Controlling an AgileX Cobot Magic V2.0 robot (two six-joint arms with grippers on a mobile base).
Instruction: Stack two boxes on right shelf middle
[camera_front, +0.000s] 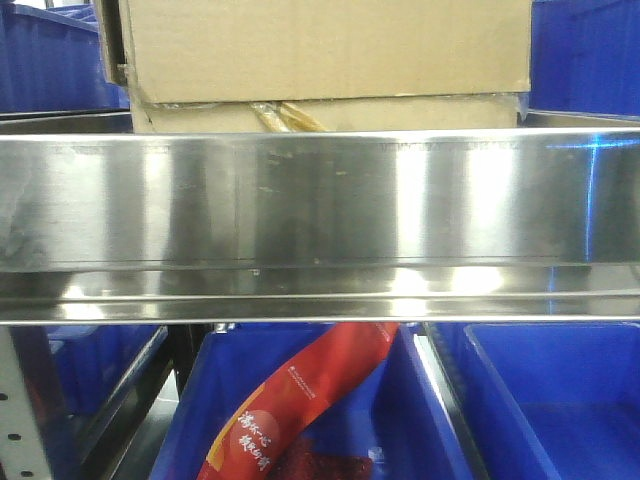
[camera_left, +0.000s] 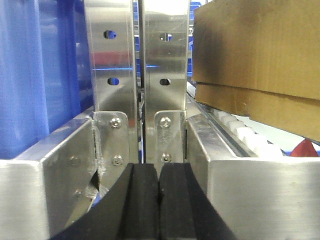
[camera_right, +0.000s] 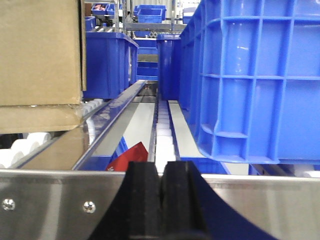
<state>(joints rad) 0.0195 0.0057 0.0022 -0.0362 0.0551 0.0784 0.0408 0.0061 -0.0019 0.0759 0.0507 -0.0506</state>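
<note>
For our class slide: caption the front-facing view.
Two cardboard boxes stacked on the steel shelf, above blue bins.

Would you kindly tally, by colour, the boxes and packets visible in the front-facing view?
Tan cardboard boxes: 2, the upper box stacked on the lower box, behind the shelf rail.
Red packets: 1, the packet.
Total: 3.

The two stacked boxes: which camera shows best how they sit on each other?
The front-facing view: the larger box rests squarely on the flatter box behind the shelf rail. The left wrist view shows only their side faces at an angle; the right wrist view only one corner.
</note>
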